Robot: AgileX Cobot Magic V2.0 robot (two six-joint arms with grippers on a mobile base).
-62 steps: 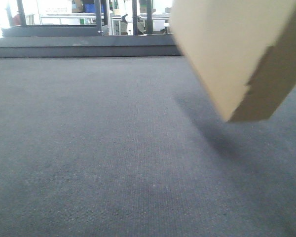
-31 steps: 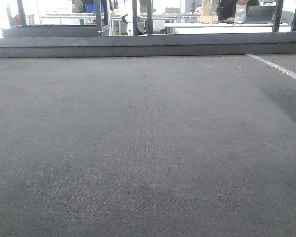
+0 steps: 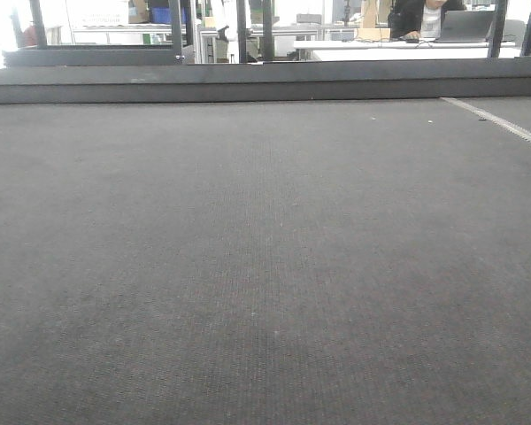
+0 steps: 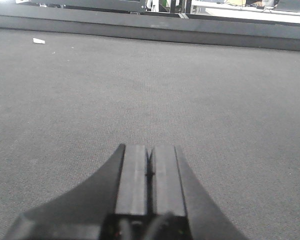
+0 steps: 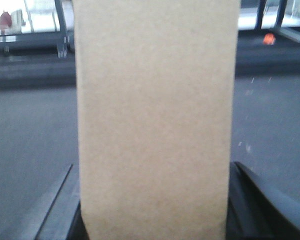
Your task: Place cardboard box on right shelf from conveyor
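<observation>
The plain tan cardboard box (image 5: 155, 115) fills the middle of the right wrist view, held lengthwise between the dark fingers (image 5: 250, 195) of my right gripper (image 5: 155, 200), which is shut on it. It hangs above the dark grey conveyor (image 5: 275, 130). The front view shows only the bare ribbed belt of the conveyor (image 3: 265, 266), with no box on it. My left gripper (image 4: 150, 148) is low over the conveyor (image 4: 140, 75), its two pads pressed together with nothing between them. The right shelf is out of view.
The belt's dark far side rail (image 3: 248, 84) runs across the back. A pale seam line (image 3: 500, 124) crosses the belt at far right. A small white scrap (image 4: 38, 41) lies on the belt at far left. Beyond the rail a person sits at a desk (image 3: 425, 18).
The box, tilted at the upper right of the front view a second ago, has left that view, and its shadow on the belt's right side has faded.
</observation>
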